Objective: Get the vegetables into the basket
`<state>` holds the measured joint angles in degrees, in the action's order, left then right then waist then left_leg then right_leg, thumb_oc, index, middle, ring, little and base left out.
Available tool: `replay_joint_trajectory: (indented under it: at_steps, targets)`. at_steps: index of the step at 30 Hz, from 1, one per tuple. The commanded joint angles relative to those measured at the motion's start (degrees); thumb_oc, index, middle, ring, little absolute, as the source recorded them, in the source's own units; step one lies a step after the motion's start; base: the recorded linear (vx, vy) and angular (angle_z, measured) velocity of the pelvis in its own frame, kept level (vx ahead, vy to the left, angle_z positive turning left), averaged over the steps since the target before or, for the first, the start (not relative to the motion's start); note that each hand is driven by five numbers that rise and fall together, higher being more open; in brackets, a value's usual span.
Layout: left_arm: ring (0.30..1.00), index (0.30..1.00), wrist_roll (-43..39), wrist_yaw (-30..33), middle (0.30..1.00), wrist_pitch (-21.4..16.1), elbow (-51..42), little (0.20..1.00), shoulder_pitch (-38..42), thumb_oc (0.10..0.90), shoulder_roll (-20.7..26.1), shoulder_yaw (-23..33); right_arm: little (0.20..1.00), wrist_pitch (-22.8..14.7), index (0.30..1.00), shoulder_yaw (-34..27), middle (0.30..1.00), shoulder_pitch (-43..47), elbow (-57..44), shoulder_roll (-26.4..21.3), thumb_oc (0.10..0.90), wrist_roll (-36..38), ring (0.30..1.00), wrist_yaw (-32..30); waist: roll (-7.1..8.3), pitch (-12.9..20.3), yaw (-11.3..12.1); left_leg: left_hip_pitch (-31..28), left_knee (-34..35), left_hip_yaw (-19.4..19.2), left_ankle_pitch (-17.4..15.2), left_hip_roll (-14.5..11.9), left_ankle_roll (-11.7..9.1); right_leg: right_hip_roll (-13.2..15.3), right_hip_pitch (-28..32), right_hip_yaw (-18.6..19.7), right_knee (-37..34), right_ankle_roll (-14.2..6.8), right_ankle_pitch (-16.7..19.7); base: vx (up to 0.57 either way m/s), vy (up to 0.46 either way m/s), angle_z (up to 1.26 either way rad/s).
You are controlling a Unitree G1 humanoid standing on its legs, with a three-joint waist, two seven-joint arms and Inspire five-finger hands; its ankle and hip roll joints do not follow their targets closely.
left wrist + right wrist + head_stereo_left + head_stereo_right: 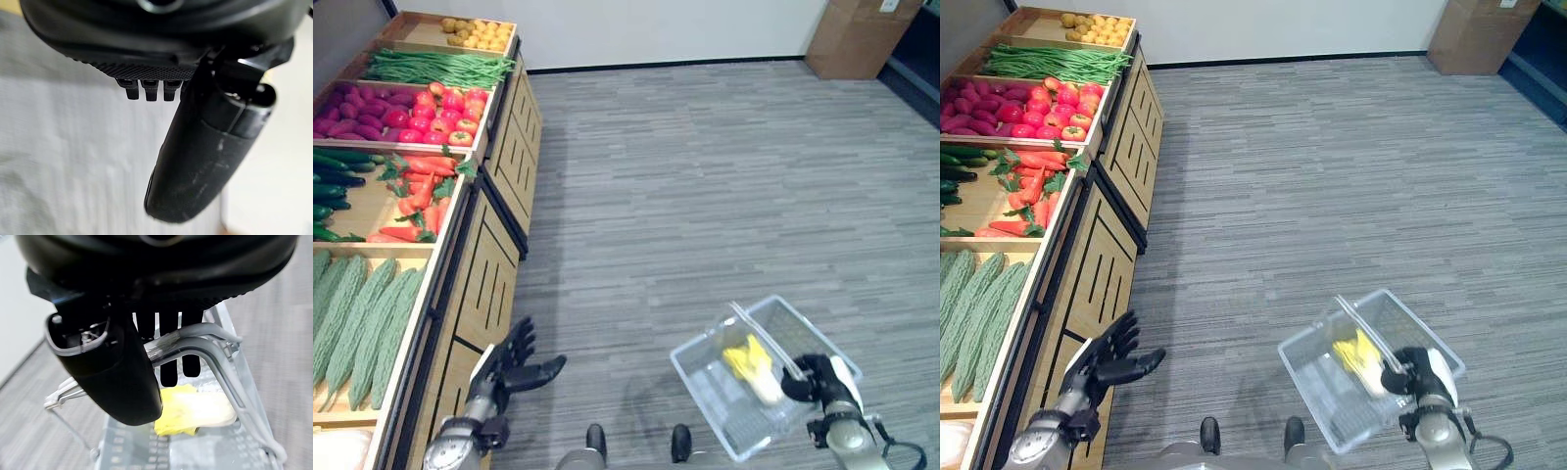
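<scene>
A clear plastic basket (705, 377) hangs low at the right, carried by its metal handles (195, 340), with my right hand (818, 377) shut on them. A yellow vegetable (751, 364) lies inside it, seen too in the right wrist view (193, 409). My left hand (514, 364) is open, fingers spread, holding nothing, beside the front of the wooden produce stand (494, 264). The stand's trays hold bitter gourds (362, 323), carrots (421, 196), cucumbers (333, 186), tomatoes (445, 113), purple sweet potatoes (357, 108), green beans (435, 67) and small yellow produce (480, 34).
Grey striped flooring (724, 176) stretches to the right of the stand. A cardboard box (857, 34) stands at the far right by the white wall. The stand's slatted cabinet fronts (514, 147) run along the left.
</scene>
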<state>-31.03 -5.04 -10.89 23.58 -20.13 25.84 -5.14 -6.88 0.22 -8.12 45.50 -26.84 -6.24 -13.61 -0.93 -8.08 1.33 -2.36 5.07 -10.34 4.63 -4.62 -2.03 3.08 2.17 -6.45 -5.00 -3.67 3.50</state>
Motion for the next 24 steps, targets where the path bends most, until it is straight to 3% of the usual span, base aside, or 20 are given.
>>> replay_joint_trajectory:
  at_steps: [1, 4, 6, 7, 11, 16, 24]
  targets:
    - [1.000, 1.000, 7.65, 2.63, 1.000, -3.82, -2.78, 1.000, 7.66, 0.900, 1.15, -0.48, 0.300, -5.77, 0.300, -3.69, 0.300, 8.16, -6.12, -1.21, 0.400, 3.95, 0.300, -3.59, 2.76, 4.14, -0.22, -0.40, -0.07, 1.22, -0.87, -1.89, -2.65, 4.09, 0.73, 0.71, 0.00, -3.49, 1.35, 0.00, 0.000, 0.00]
    - [1.000, 1.000, 13.04, 6.17, 1.000, -2.84, 11.14, 1.000, 9.76, 0.900, -2.99, 1.71, 0.300, -6.18, 0.300, -5.12, 0.300, 6.75, -1.92, 0.32, 0.400, 6.92, 0.300, -3.42, 2.88, 3.92, -0.55, -0.07, -0.07, 1.13, -0.63, -2.09, -2.74, 4.04, 0.41, 0.67, 0.00, -3.43, 1.44, 0.00, 0.000, 0.00]
    - [1.000, 1.000, 14.24, 6.79, 1.000, -2.65, 13.93, 1.000, 10.29, 0.900, -3.79, 2.03, 0.300, -6.10, 0.300, -5.09, 0.300, 6.42, -0.79, 0.41, 0.400, 6.92, 0.300, -3.39, 2.91, 3.78, -0.66, 0.07, -0.07, 1.04, -0.55, -2.14, -2.80, 4.00, 0.30, 0.58, 0.00, -3.42, 1.51, 0.00, 0.000, 0.00]
    - [1.000, 1.000, 17.55, 8.04, 1.000, -2.30, 20.35, 1.000, 11.47, 0.900, -4.92, 2.48, 0.300, -5.95, 0.300, -4.94, 0.300, 6.24, 1.81, 0.58, 0.400, 6.91, 0.300, -3.17, 3.00, 3.63, -0.87, 0.24, -0.07, 0.96, -0.49, -2.25, -2.92, 3.89, 0.02, 0.62, 0.00, -3.41, 1.66, 0.00, 0.000, 0.00]
    - [1.000, 1.000, 21.31, 9.91, 1.000, -1.35, 31.20, 1.000, 13.81, 0.900, -6.93, 2.87, 0.300, -5.68, 0.300, -3.58, 0.300, 6.10, 7.50, 1.19, 0.400, 6.96, 0.300, -2.78, 3.13, 3.49, -1.18, 0.30, -0.07, 0.73, -0.47, -2.48, -3.10, 3.75, -0.12, 0.78, 0.00, -3.30, 1.68, -0.01, -0.003, -0.01]
    - [1.000, 1.000, 29.22, 12.24, 1.000, -0.37, 41.36, 1.000, 15.45, 0.900, -8.95, 2.08, 0.300, -5.50, 0.300, -1.82, 0.300, 6.69, 14.74, 2.36, 0.400, 6.89, 0.300, -2.83, 3.22, 3.41, -1.29, -0.03, -0.07, 0.69, -0.66, -2.53, -3.17, 3.62, 0.08, 0.91, 0.00, -3.17, 1.48, 0.00, 0.000, 0.00]
    - [1.000, 1.000, 31.53, 15.77, 1.000, 1.72, 48.58, 1.000, 16.27, 0.900, -12.39, 2.71, 0.300, -4.80, 0.300, 0.07, 0.300, 7.22, 22.28, 4.53, 0.400, 7.86, 0.300, -2.89, 3.38, 3.18, -1.13, -0.09, -0.07, 1.03, -0.62, -2.63, -3.26, 3.35, 0.28, 0.80, 0.00, -2.84, 1.23, 0.00, -0.004, 0.00]
